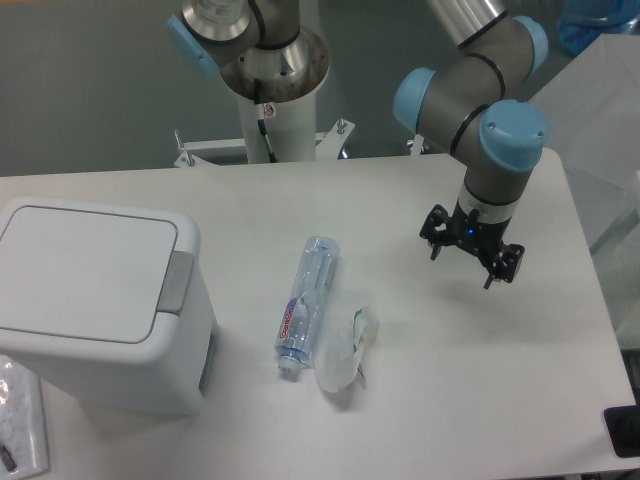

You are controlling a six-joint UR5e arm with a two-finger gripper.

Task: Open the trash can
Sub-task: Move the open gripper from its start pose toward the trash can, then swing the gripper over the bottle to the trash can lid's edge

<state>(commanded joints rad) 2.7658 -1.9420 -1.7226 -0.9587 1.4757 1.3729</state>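
Observation:
The trash can (95, 300) is a white boxy bin with rounded corners at the table's left side. Its flat white lid lies shut, and a grey push-button tab (177, 283) sits on its right edge. My gripper (465, 262) hangs over the right part of the table, far to the right of the bin. Its black fingers (497, 268) point down and stand apart, with nothing between them.
An empty clear plastic bottle (307, 305) lies in the middle of the table, a crumpled clear wrapper (345, 350) beside it. A plastic packet (20, 420) lies at the front left corner. The arm's white base column (272, 110) stands at the back edge.

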